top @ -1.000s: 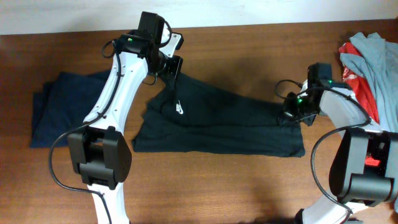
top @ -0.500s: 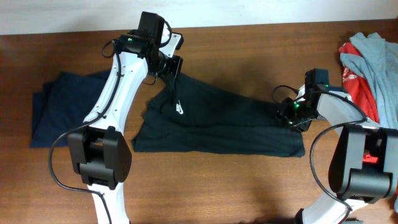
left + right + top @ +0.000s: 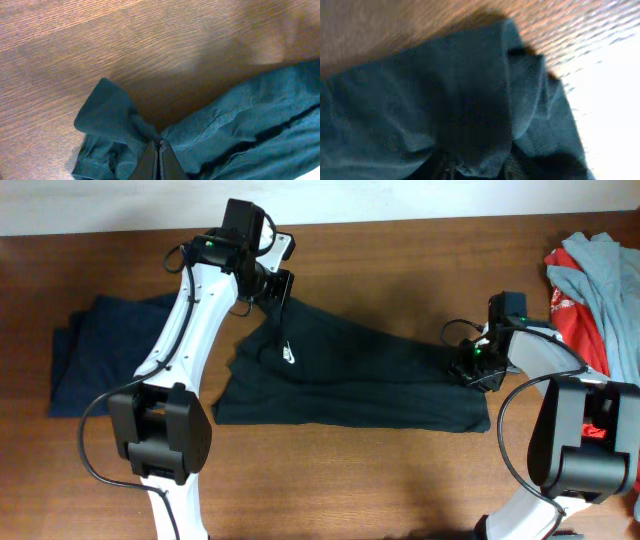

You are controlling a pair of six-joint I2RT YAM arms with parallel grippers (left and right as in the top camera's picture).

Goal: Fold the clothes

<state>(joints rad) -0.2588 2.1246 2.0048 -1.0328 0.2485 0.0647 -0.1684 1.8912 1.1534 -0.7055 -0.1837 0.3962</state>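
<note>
A dark teal shirt with a small white logo lies spread across the middle of the table. My left gripper is shut on the shirt's far left corner, and its closed fingertips pinch bunched fabric. My right gripper is low over the shirt's right edge. In the blurred right wrist view its dark fingers stand apart with a fold of the shirt between them.
A folded navy garment lies at the left of the table. A pile of grey and red clothes sits at the far right. Bare brown wood runs along the front.
My right gripper has shifted slightly toward the front and settled onto the shirt's right edge. The left arm and the shirt have not visibly moved.
</note>
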